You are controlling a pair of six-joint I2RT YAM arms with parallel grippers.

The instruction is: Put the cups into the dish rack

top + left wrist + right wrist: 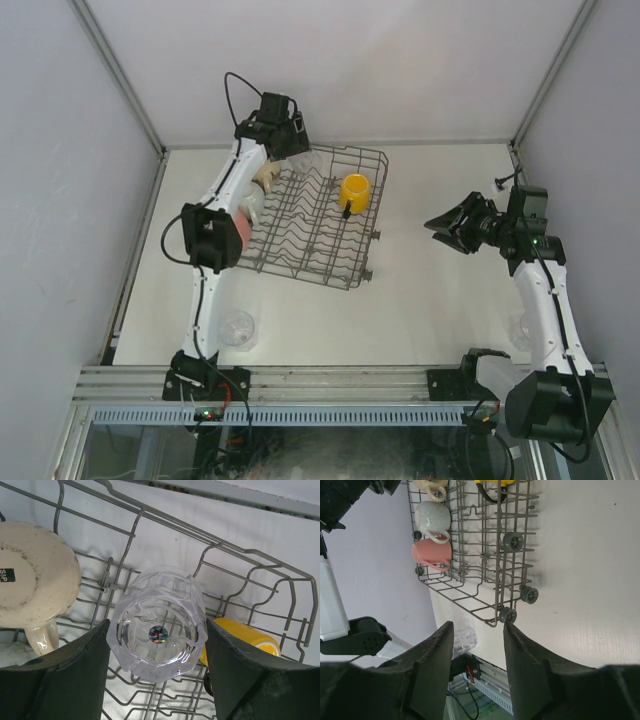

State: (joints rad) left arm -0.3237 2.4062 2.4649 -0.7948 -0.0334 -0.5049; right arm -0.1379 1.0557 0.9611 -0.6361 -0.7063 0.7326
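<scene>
The dark-grey wire dish rack (330, 250) stands mid-table. It holds a tan mug (266, 178), a white mug (254, 205), a pink cup (243, 228) and a yellow mug (354, 190). My left gripper (300, 152) is over the rack's far left corner. In the left wrist view its fingers (75, 670) press both sides of an upturned clear glass tumbler (157, 630) among the tines, between the tan mug (35, 575) and the yellow mug (245, 640). My right gripper (436, 224) is open and empty, right of the rack.
One clear glass (238, 328) stands on the table near the left arm's base, also seen in the right wrist view (465, 639). Another clear glass (522, 330) stands beside the right arm. The rack's small wheels (513, 541) face the right gripper. Walls enclose the table.
</scene>
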